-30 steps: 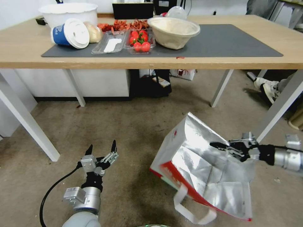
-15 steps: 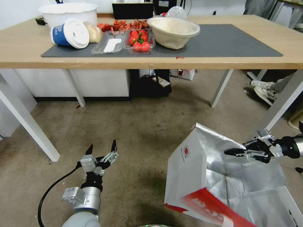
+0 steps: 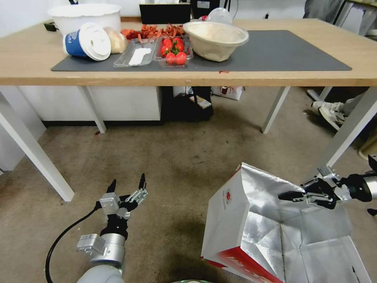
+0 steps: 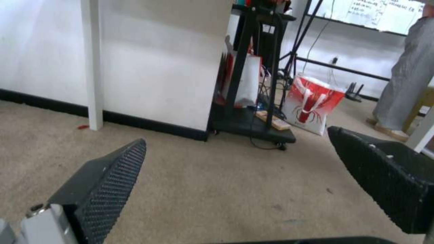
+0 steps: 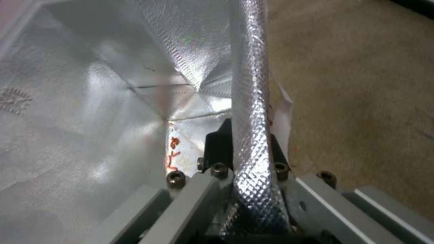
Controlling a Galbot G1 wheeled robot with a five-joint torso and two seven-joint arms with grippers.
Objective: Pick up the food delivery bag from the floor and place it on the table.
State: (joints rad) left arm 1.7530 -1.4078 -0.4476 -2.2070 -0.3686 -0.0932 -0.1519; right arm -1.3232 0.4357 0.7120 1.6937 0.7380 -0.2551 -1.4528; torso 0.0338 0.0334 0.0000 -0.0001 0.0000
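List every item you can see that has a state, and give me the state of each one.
Bag: open, foil lining showing, one wall pinched by the right tool.
Right tool: shut on the bag's edge.
Left tool: open, empty, above the carpet.
Blue cup: on its side, lid on.
Tomato box: open on the table.
Beige bowl: upright, tilted.

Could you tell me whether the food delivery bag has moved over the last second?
Yes. The food delivery bag, pinched by the right gripper, swung upright and rightward, toward the white table leg.

Bag (image 3: 235, 220) held off floor (image 3: 165, 157) before table (image 3: 275, 78), right of left hand (image 3: 126, 184).
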